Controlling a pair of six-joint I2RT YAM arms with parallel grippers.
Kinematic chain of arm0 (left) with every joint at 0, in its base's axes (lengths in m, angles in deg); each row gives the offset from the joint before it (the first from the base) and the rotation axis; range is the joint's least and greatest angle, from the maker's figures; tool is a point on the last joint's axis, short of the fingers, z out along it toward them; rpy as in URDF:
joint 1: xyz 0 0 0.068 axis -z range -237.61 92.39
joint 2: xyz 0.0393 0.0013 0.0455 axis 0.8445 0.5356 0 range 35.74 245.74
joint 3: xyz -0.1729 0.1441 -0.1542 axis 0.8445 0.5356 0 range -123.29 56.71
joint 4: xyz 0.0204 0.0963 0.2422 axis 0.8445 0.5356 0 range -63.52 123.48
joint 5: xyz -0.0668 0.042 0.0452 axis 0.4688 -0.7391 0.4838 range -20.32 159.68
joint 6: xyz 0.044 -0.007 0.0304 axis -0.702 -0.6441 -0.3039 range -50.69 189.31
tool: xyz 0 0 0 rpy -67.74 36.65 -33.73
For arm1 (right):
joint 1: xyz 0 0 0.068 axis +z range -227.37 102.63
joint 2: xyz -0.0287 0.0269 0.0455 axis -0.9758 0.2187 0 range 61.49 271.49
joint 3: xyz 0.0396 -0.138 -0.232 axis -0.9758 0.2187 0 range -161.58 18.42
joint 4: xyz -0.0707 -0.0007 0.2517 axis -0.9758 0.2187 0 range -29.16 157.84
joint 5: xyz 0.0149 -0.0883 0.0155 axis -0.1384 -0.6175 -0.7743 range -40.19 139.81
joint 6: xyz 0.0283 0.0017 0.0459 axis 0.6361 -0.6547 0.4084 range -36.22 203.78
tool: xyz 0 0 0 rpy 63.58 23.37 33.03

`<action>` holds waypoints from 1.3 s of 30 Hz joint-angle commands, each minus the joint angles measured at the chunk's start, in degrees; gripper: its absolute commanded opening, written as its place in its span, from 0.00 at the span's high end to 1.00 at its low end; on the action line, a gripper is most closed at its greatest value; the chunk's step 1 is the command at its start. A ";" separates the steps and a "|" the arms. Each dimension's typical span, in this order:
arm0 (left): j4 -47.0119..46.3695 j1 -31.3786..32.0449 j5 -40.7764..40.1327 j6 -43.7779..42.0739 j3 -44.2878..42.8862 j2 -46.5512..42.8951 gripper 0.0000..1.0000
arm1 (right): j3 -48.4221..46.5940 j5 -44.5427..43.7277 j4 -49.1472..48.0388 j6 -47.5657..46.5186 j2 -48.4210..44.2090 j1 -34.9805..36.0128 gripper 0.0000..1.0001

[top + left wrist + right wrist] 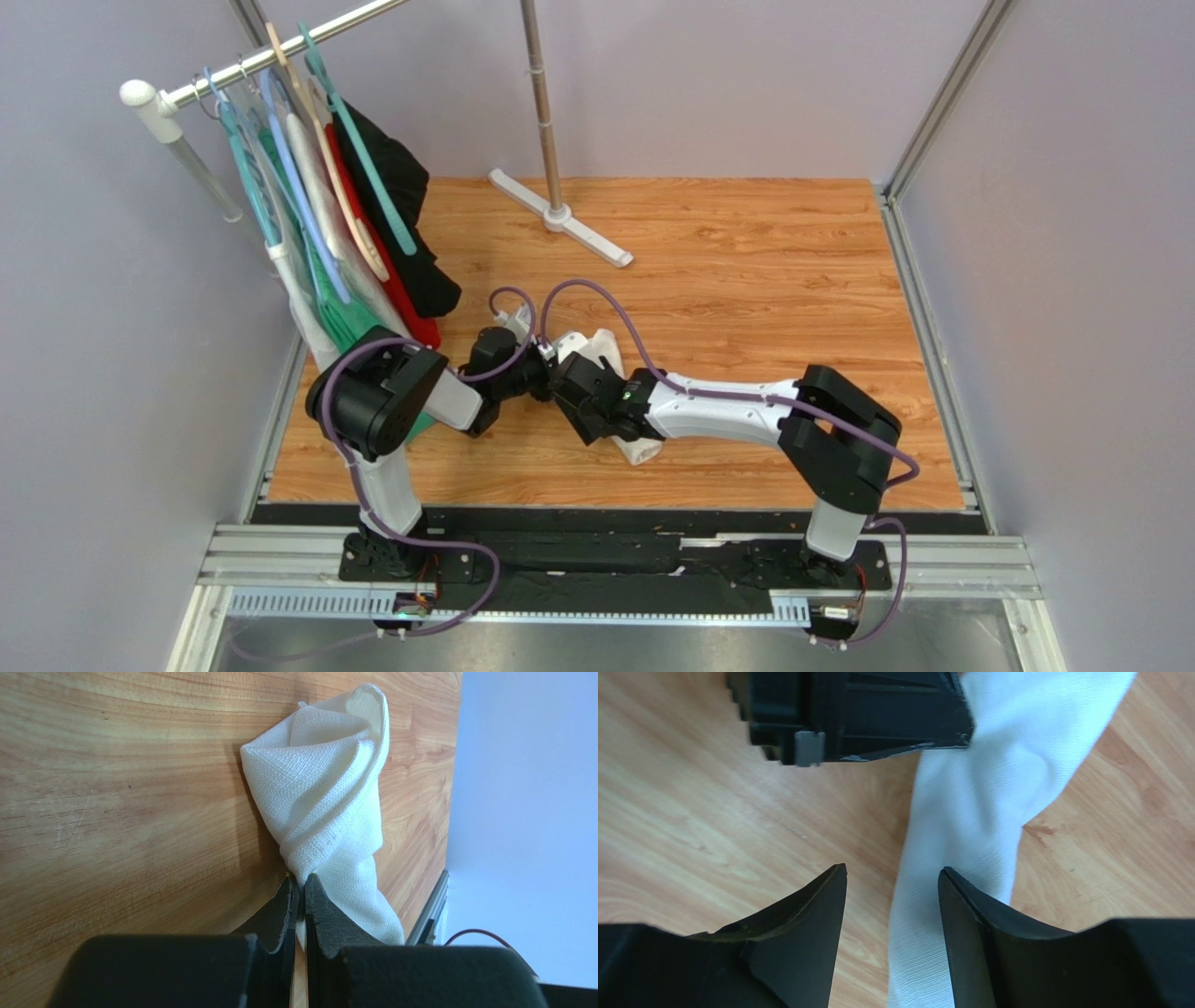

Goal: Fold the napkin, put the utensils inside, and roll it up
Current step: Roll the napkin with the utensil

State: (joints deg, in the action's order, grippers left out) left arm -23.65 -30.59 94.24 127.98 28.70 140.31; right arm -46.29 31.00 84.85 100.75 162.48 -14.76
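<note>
Now, napkin (330, 777): lay twisted in a loose roll on the desk (105, 812).
Left claw (297, 880): nearly closed, seemingly pinching its long side.
Right claw (892, 869): partly open, empty, over the napkin.
Risk: weak pinch might slip, unravelling the roll.

A: Top external?
B: Mounted high, well above the napkin (606, 347) and on its near side. Faces down and forward. Far enough off to take in the whole table (786, 252).
A: Left wrist?
B: Rides low, right up against the napkin (323, 791). Looks along the wood over the left gripper (300, 882), napkin dead ahead.
A: Right wrist?
B: Hangs just above the napkin (969, 833), facing almost straight down past the right gripper (892, 875). Very close.
A: Overlap?
B: Napkin in all three. Left gripper tip too, touching the napkin in the right wrist view, small beside it from the top.
</note>
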 commanded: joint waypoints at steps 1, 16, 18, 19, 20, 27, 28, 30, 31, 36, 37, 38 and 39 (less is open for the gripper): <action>1.88 0.40 0.49 -0.93 -0.29 -1.83 0.96 | -1.74 -8.43 -0.54 -2.47 0.96 1.02 0.44; 3.19 0.40 1.28 -1.55 -0.73 -2.53 0.96 | -0.68 -14.32 2.26 -0.72 7.46 2.43 0.45; 3.46 0.40 1.28 -1.63 -0.73 -2.62 0.96 | -0.51 -14.85 2.62 0.51 8.52 2.34 0.47; 3.37 0.40 1.37 -1.72 -0.73 -2.71 0.96 | -0.51 -14.94 2.88 0.69 8.87 2.34 0.47; 3.46 0.40 1.37 -1.72 -0.73 -2.88 0.96 | -0.51 -14.94 2.97 1.13 9.57 2.34 0.48; 4.51 0.40 1.90 -2.42 -0.99 -3.76 0.94 | -0.33 -14.33 2.53 1.49 11.42 2.17 0.82; 4.60 0.40 1.90 -2.51 -0.99 -3.85 0.92 | -0.33 -14.24 2.45 1.40 11.42 2.08 0.86; 5.21 0.40 1.90 -2.77 -0.91 -4.46 0.87 | -0.33 -13.28 2.36 1.40 11.42 1.99 1.00; 5.65 0.40 1.64 -2.78 -0.91 -4.99 0.75 | -0.33 -12.84 2.44 1.05 11.25 1.99 1.00; 10.30 0.13 0.14 -3.65 -0.29 -10.43 0.34 | -0.33 -5.56 3.41 1.75 8.35 0.76 1.00; 11.53 -0.04 -0.29 -4.09 -0.20 -11.57 0.22 | -0.42 -4.41 3.93 2.10 7.74 0.41 1.00; 13.20 -0.39 -0.47 -4.53 -0.20 -13.67 0.20 | -0.68 -3.44 4.11 2.62 6.51 -0.20 1.00; 16.52 -1.18 -0.82 -5.75 -0.12 -14.74 0.20 | -0.68 -1.34 4.29 2.89 5.80 -0.47 1.00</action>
State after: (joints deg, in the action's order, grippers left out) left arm -13.81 -31.20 93.17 125.14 28.53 131.90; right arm -47.97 17.80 86.09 100.32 168.66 -12.99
